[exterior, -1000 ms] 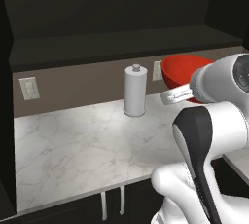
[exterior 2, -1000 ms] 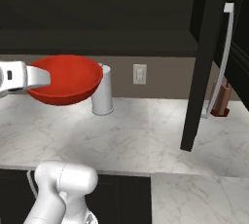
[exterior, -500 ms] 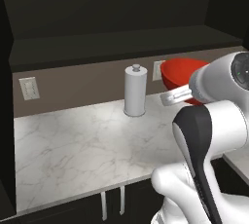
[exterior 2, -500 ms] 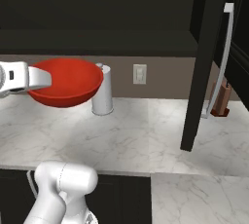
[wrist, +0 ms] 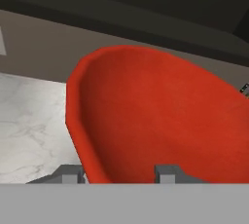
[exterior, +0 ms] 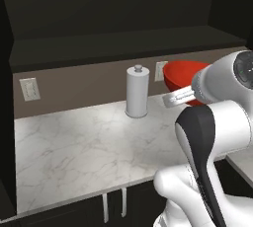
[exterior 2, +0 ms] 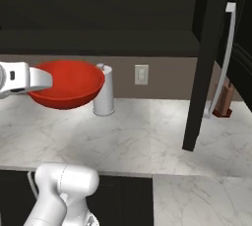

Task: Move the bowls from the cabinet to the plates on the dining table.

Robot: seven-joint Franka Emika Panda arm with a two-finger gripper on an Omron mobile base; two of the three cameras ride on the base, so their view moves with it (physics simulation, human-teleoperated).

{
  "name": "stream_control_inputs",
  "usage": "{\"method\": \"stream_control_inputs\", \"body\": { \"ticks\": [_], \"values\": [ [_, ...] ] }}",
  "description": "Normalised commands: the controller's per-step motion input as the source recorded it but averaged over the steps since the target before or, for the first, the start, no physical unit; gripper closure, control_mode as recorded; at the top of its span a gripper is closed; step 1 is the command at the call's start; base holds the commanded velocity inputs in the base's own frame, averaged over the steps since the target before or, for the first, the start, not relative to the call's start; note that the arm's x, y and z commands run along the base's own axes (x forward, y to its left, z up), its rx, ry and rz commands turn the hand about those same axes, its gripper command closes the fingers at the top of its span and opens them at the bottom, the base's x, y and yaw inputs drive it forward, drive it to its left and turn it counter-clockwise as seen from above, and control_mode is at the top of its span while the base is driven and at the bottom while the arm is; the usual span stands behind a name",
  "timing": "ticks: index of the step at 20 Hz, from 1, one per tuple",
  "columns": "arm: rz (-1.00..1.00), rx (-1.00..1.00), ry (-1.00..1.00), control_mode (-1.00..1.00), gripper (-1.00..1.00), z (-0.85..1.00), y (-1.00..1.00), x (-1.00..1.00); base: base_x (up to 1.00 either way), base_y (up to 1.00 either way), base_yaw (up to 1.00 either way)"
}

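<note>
A glossy red bowl (exterior 2: 66, 85) hangs in the air above the marble counter, just under the near-black cabinet (exterior 2: 197, 72). My gripper (exterior 2: 39, 80) is shut on the bowl's near rim. In the hand view the bowl (wrist: 160, 116) stands right in front, its rim between my gripper's (wrist: 119, 172) two tips, one outside the wall and one inside. From the left base view the bowl (exterior: 184, 72) is partly hidden behind my wrist, with the fingers (exterior: 178, 96) at its rim. The plates and the dining table are out of view.
A white cylindrical canister (exterior: 137, 93) stands on the counter (exterior: 74, 142) by the back wall, just left of the bowl. The cabinet's open door with its long silver handle (exterior 2: 221, 63) hangs at the right, and a small brown object (exterior 2: 225, 101) stands behind it.
The bowl has sunk very slightly in my grip. The arm and the scene have otherwise held still.
</note>
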Motion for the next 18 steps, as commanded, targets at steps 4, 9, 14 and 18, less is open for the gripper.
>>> {"method": "stream_control_inputs", "body": {
  "ticks": [4,9,14,18],
  "values": [
    [0.00,0.00,0.00,1.00,1.00,0.00,0.00,0.00,-0.66,0.00,0.00],
    [0.00,0.00,0.00,1.00,1.00,0.00,0.00,0.00,-0.71,0.00,0.00],
    [0.00,0.00,0.00,1.00,1.00,0.00,0.00,0.00,-0.74,0.01,0.03],
    [0.00,0.00,0.00,1.00,1.00,0.00,0.00,0.00,-0.84,0.10,0.09]
  ]
}}
